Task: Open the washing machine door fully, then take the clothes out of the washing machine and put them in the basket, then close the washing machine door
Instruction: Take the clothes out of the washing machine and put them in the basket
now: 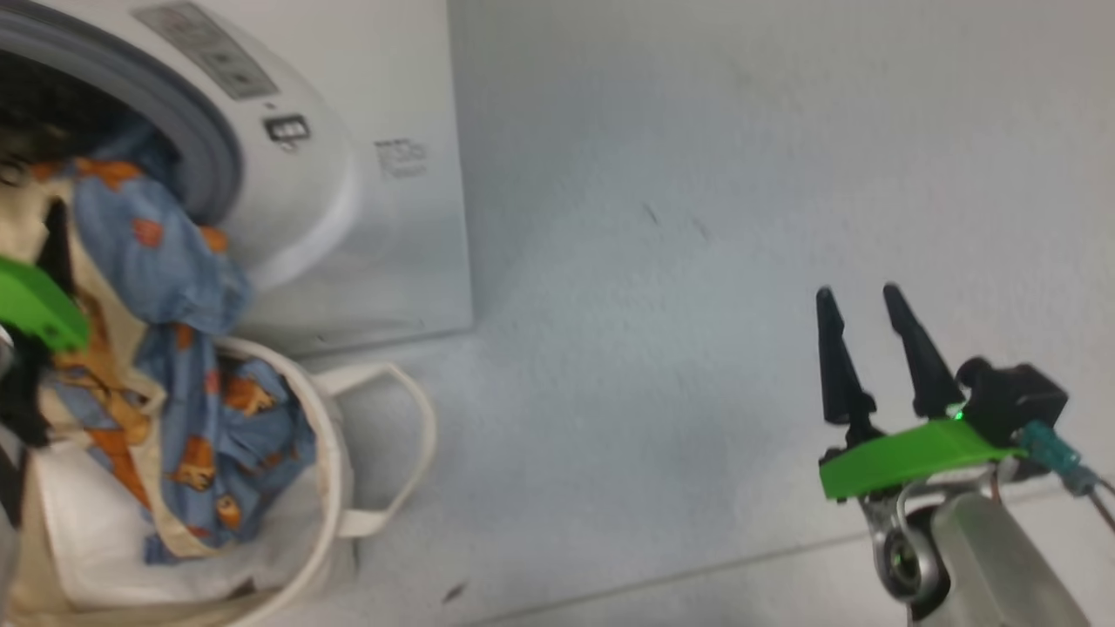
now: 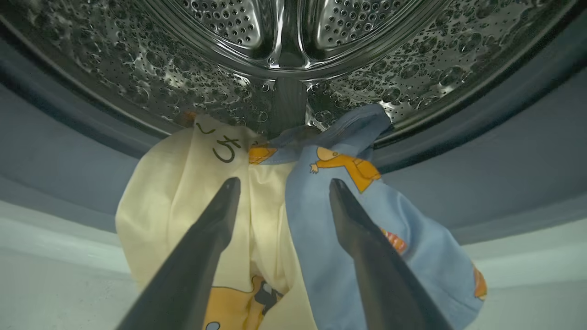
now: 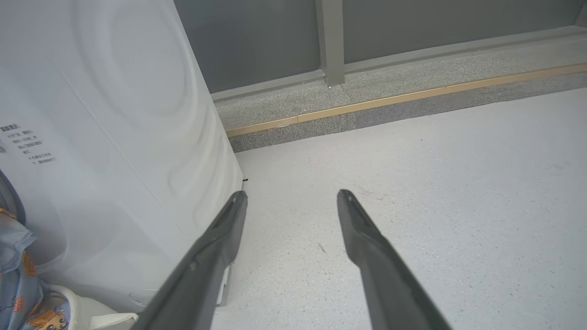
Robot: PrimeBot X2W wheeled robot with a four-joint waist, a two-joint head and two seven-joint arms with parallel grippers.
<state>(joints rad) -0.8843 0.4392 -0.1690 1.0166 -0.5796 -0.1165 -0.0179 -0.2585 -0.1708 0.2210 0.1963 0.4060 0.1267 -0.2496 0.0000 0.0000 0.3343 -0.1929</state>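
While the clothes (image 1: 165, 261) are spilling out of the washing machine (image 1: 366, 218) at ten o'clock of the head view and trailing down into the basket (image 1: 335, 470) at seven o'clock, part of the bundle is lying across the grey door seal (image 2: 504, 151), its upper end reaching into the drum (image 2: 293, 27). The left gripper (image 2: 284, 183) is pointing at that bundle with its jaws spread wide. One finger is showing against the cream fabric at seven o'clock of its wrist view, the other against the blue at five o'clock, and they are clamping nothing. The right gripper (image 1: 857, 292) is hanging at four o'clock over the bare floor (image 1: 653, 261), jaws likewise parted and empty, well apart from the washer.

Several things are threatening to go wrong. If the left jaws are closing on one layer alone, the other garment is likely remaining on the seal. A tail snagging inside the drum may be pulling back against the lift. Cloth draping over the basket rim may be sliding to the floor, and anything lying on the seal is going to be blocking the door.
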